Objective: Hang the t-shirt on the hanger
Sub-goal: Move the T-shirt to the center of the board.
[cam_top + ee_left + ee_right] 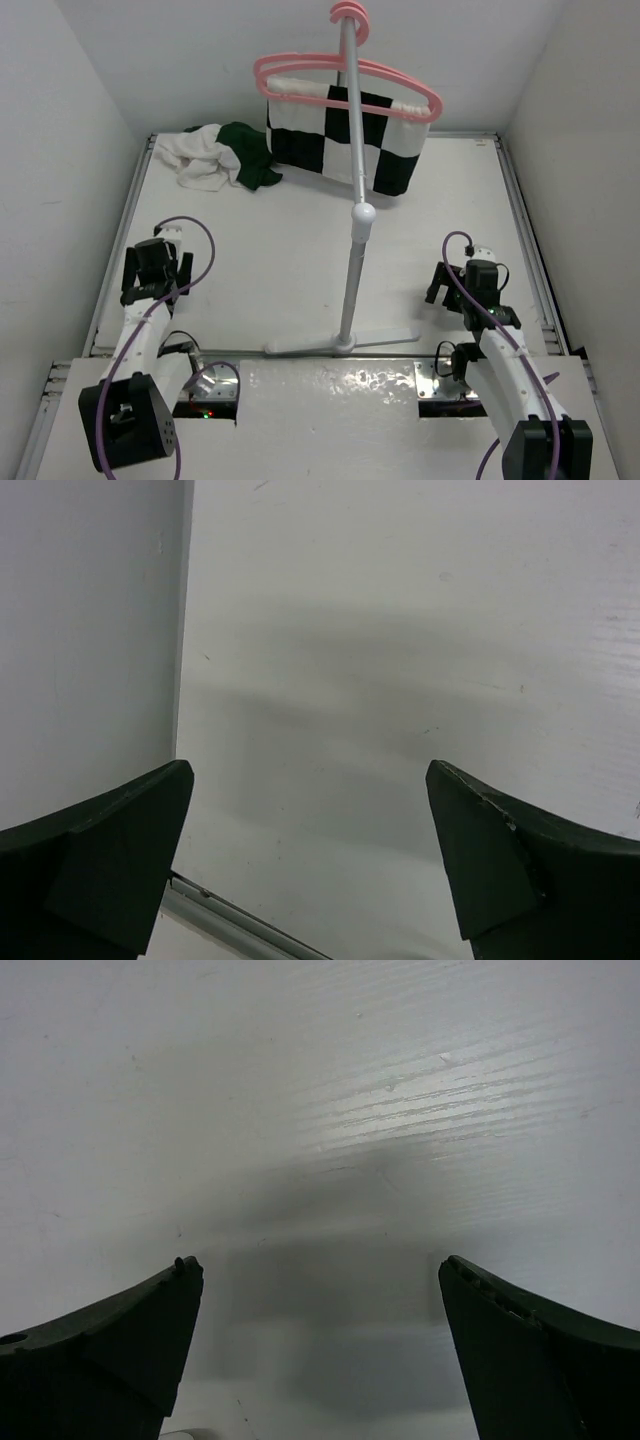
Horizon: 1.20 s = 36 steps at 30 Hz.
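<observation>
A: Where's the t-shirt (222, 155)?
B: Bunched up, far-left corner of worktop (300, 260), long axis approx left-right.
A: Which arm?
B: Left claw (156, 268) is nearer, w/ shirt farther back. Right claw (470, 283) well apart. Both spread wide, nothing held.

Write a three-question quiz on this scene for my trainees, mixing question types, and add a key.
1. True or false: the t-shirt already hangs on a hanger.
2. Where is the checkered cloth? A) flat on the table B) hung up on the stand C) in the right gripper
3. Fill in: the left gripper and right gripper are both ____ and hold nothing.

Key: 1 false, it lies crumpled on the table, far left; 2 B; 3 open.
</observation>
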Motion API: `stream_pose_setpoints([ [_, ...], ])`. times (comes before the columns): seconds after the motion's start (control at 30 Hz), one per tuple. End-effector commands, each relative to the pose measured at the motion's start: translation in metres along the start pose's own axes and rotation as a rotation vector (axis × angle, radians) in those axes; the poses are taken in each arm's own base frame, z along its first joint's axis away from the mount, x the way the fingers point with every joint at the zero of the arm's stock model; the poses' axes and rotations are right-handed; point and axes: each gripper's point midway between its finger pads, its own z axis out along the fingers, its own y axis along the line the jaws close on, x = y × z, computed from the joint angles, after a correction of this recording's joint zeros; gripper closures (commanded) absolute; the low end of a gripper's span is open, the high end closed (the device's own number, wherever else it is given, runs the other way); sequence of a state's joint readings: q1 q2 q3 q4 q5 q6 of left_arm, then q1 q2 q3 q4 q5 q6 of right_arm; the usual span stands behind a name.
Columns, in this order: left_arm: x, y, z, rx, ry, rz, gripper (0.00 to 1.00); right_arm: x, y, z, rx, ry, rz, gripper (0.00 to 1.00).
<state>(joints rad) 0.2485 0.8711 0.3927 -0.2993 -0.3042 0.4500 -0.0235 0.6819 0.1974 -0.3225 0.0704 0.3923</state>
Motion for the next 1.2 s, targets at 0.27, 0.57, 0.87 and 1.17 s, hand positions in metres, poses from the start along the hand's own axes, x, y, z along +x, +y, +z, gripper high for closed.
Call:
stream_pose_setpoints([
  [0.27,-0.133,-0.008,-0.037,0.36,-0.213,0.135,0.0,-0.04,0.046,-0.005,-0.213,-0.12,0.14,0.01],
  [0.57,-0.299,-0.073,-0.025,0.554,-0.255,0.109,0.18,-0.084,0.062,-0.003,-0.274,-0.237,0.195,0.14],
  [0.87,-0.396,-0.115,0.125,0.539,-0.269,-0.204,0.08,-0.114,0.057,0.024,-0.183,-0.182,0.1,0.12],
  [1.17,-0.381,-0.154,0.196,0.498,-0.273,-0.217,0.33,-0.114,0.07,0.038,-0.224,-0.071,0.033,0.14],
])
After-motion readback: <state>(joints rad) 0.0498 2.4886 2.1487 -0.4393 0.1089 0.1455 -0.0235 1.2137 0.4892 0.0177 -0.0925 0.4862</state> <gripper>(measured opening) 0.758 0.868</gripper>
